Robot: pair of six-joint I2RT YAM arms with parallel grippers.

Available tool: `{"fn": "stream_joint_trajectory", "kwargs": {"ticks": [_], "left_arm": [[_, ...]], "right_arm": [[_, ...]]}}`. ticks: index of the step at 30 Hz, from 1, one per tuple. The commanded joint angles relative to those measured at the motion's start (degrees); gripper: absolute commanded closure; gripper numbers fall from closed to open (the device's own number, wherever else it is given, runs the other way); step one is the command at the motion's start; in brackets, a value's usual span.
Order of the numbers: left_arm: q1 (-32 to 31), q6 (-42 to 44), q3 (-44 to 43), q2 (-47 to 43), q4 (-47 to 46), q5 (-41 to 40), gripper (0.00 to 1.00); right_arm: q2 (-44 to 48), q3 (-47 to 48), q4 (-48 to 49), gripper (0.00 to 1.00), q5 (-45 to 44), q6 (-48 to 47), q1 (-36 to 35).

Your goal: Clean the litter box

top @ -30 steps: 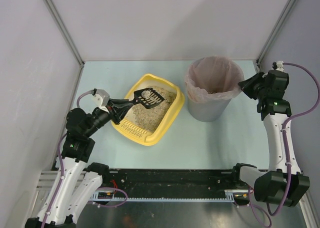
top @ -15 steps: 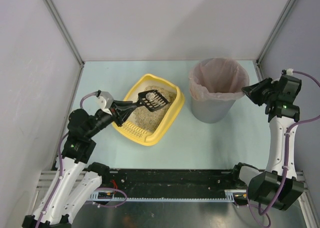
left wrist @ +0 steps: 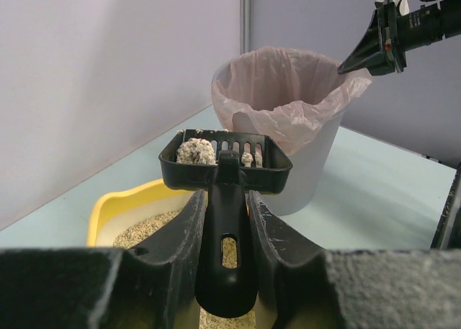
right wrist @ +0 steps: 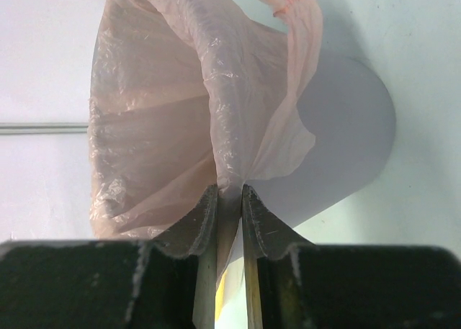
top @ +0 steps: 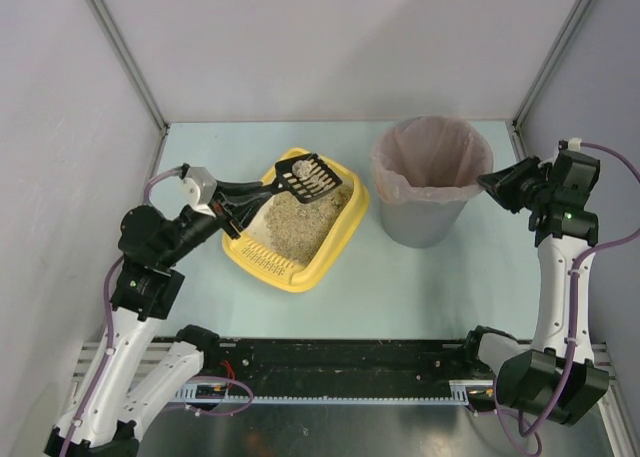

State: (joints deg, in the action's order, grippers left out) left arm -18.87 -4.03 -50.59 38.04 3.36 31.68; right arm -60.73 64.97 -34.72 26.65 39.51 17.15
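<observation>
The yellow litter box [top: 335, 233] with beige litter sits mid-table; it also shows in the left wrist view [left wrist: 115, 208]. My left gripper [top: 228, 203] is shut on the handle of a black slotted scoop [top: 303, 176]. The scoop [left wrist: 225, 160] is lifted above the box's far end and carries pale clumps [left wrist: 196, 152]. My right gripper [top: 490, 182] is shut on the rim of the grey bin [top: 428, 182] with its pinkish liner [right wrist: 180, 120], pinching liner and rim between its fingers [right wrist: 198, 221].
The bin stands right of the litter box, close to its far right corner. Grey walls enclose the table on the left, back and right. The black rail with the arm bases [top: 350, 362] runs along the near edge.
My left gripper has raised the scoop out of the litter. The scoop head now hangs higher over the box's far end. The right gripper has shifted a little with the bin rim.
</observation>
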Motion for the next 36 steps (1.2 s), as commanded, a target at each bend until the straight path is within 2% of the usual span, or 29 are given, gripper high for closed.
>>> {"fn": "stream_joint_trajectory", "kwargs": {"ticks": [1, 2, 3, 5, 6, 9, 12, 16, 22, 24, 27, 31, 36], "left_arm": [[-0.46, 1.84, -2.41, 0.37, -2.91, 0.14, 1.00], [-0.46, 1.84, -2.32, 0.28, -3.18, 0.22, 1.00], [-0.46, 1.57, -2.06, 0.19, -3.18, 0.22, 1.00], [-0.46, 0.96, -1.10, 0.10, -6.77, 0.40, 1.00], [-0.46, 0.26, -0.92, 0.19, -7.65, 0.57, 1.00], [-0.46, -1.41, -1.79, 2.37, -9.68, 1.98, 1.00], [-0.46, -2.90, -4.07, 5.62, -10.65, 3.21, 1.00], [-0.55, -4.58, -7.15, 8.97, -12.23, 3.47, 1.00], [-2.48, -5.02, -11.89, 13.81, -12.67, 3.21, 1.00], [-3.36, -4.41, -13.04, 15.74, -12.76, 2.95, 1.00], [-4.68, -3.88, -14.80, 17.94, -13.02, 2.42, 1.00], [-6.26, -3.88, -16.12, 19.87, -14.25, 1.98, 1.00], [-7.32, -3.00, -15.77, 20.05, -15.40, 1.89, 1.00]], "right_arm": [[2.02, 2.09, -0.09, 0.92, 1.92, -0.04, -1.68], [2.37, 2.00, 0.87, 0.85, 1.56, -0.30, -1.77], [3.07, 1.92, 1.14, 0.72, 0.95, -1.09, -2.20], [3.86, 1.92, 2.28, 0.58, -0.46, -2.23, -2.56], [4.82, 1.92, 2.64, 0.47, -0.90, -3.11, -2.73], [6.14, 1.92, 3.60, 0.30, -2.56, -4.61, -2.82], [8.43, 1.92, 4.13, 0.21, -5.02, -6.54, -2.82], [11.59, 1.92, 5.18, 0.15, -12.23, -7.51, -0.98], [11.52, 1.92, 7.74, 0.09, -15.05, -8.04, 5.16], [8.02, 1.92, 8.26, 0.10, -13.48, -7.52, 8.59], [2.83, 0.52, 12.38, 0.11, -13.73, -7.34, 9.92], [-3.68, -4.14, 23.35, 0.12, -12.69, -4.98, 11.76], [-14.31, -8.80, 34.09, 0.15, -2.08, -1.80, 11.86]]}}
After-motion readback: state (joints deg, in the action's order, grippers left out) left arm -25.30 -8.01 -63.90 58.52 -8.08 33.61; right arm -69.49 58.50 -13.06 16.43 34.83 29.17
